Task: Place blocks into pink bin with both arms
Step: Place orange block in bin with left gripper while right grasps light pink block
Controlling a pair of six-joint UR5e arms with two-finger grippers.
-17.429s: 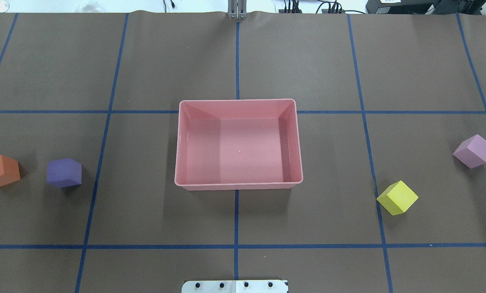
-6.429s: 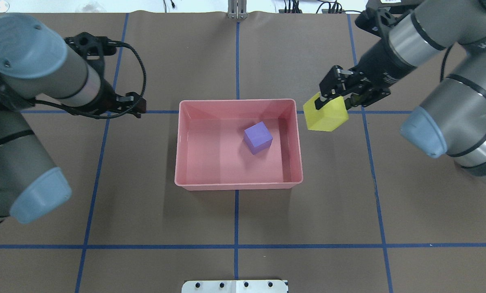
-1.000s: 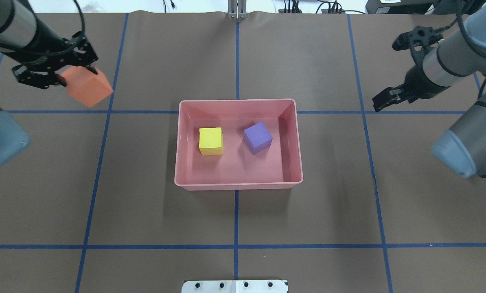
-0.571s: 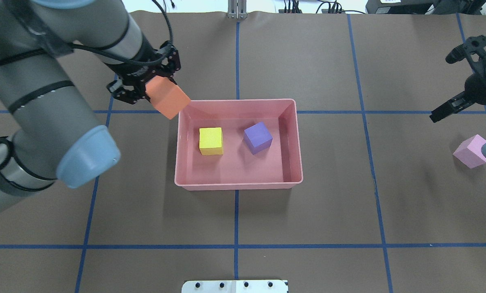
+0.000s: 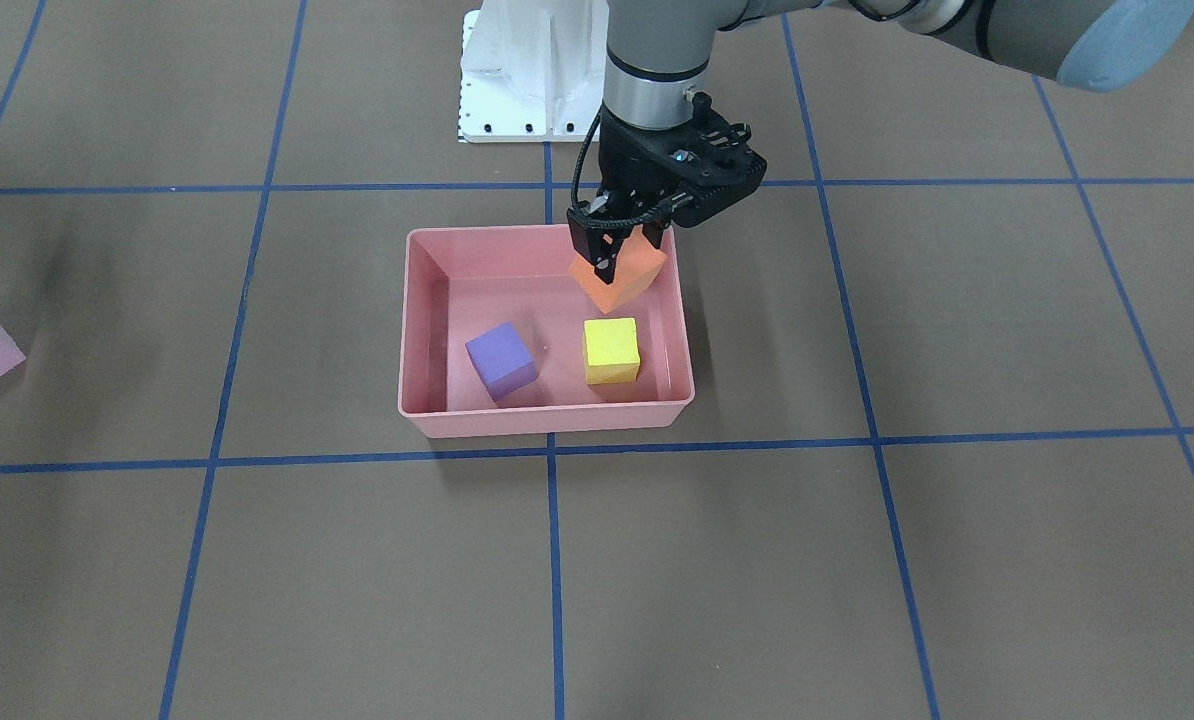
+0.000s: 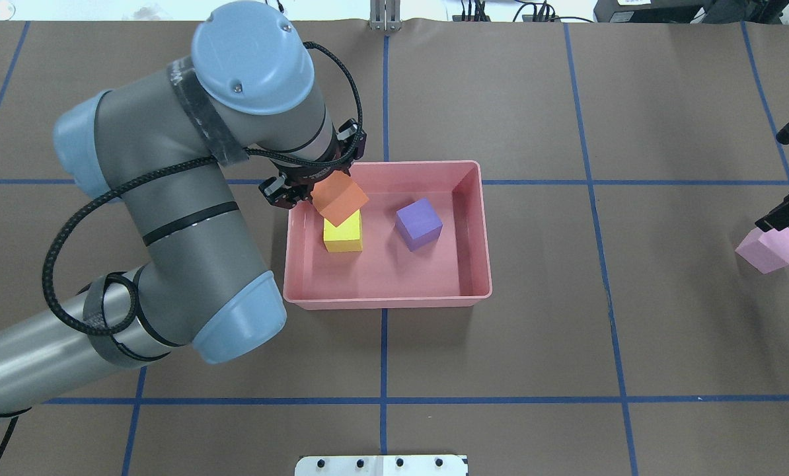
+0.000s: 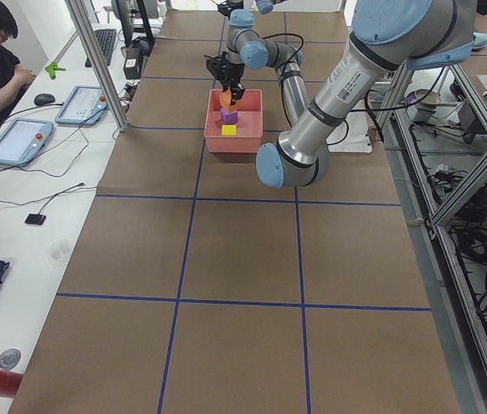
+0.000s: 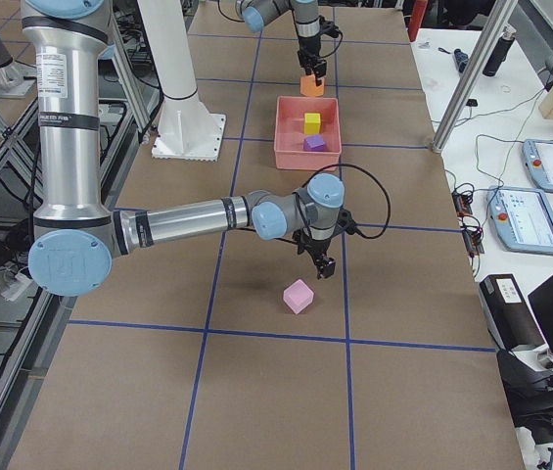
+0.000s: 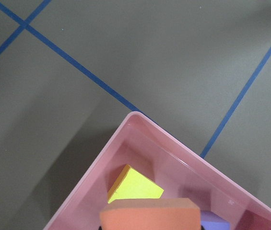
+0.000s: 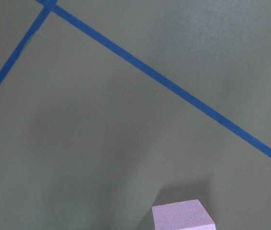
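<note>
Overhead view, clock centred on the pink bin [image 6: 388, 303], 12 pointing away from the robot. Light pink cube [image 6: 770, 248] sat on the table at 3 o'clock, well apart from the bin; right gripper [image 6: 779, 217] hovered just above it, couldn't tell if the jaws were open. Inside the bin, yellow cube [image 6: 343, 236] lay at 9 o'clock and purple cube [image 6: 419, 223] near 3, apart from each other. Left gripper [image 6: 320, 177] was clamped on the orange cube [image 6: 339, 199], tilted and raised over the bin at 10 o'clock, roughly above the yellow one.
</note>
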